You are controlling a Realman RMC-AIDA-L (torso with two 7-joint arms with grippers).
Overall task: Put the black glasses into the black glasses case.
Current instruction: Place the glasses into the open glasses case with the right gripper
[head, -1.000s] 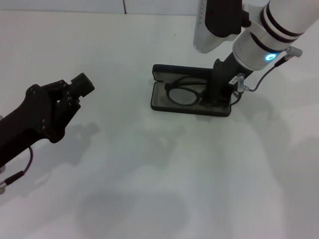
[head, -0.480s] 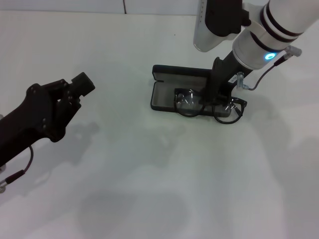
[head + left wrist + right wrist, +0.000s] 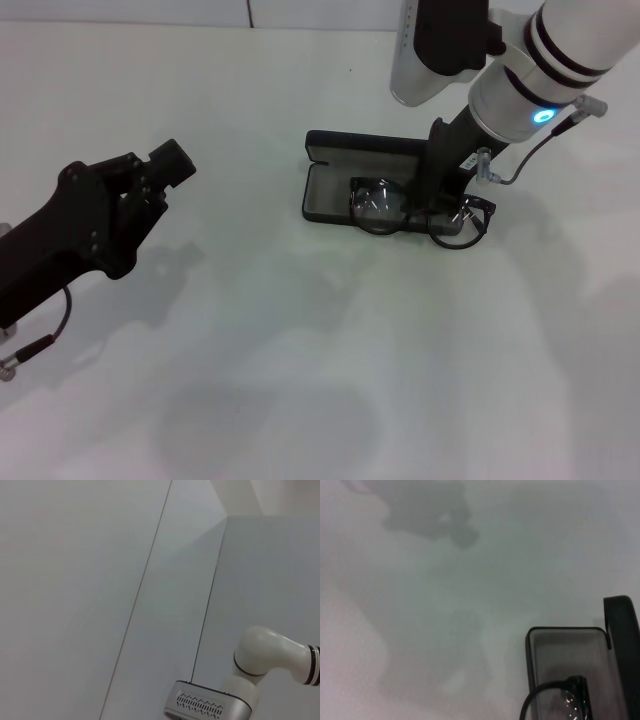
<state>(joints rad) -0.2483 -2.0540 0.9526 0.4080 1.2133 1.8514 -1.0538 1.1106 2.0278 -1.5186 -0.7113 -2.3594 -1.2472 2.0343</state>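
Note:
The black glasses case point(image 3: 330, 195) lies open on the white table, lid standing at its far side. The black glasses point(image 3: 380, 208) rest tilted across the case: one lens sits over the grey lining, the other lens point(image 3: 462, 225) hangs past the case's near right corner. My right gripper point(image 3: 436, 200) points down at the case's right end, right over the bridge of the glasses. In the right wrist view the case point(image 3: 560, 645) and part of one lens point(image 3: 570, 700) show. My left gripper point(image 3: 165, 168) hovers far to the left, away from both.
White tabletop all around, with a seam along the back edge point(image 3: 250, 20). The right arm's white body point(image 3: 520, 80) looms over the case's far right side. The left wrist view shows only wall panels and the right arm's elbow point(image 3: 265, 655).
The glasses shifted right and toward the near edge a second ago, so one lens now hangs outside the case. Since half a second ago they lie still. The left arm edged slightly forward.

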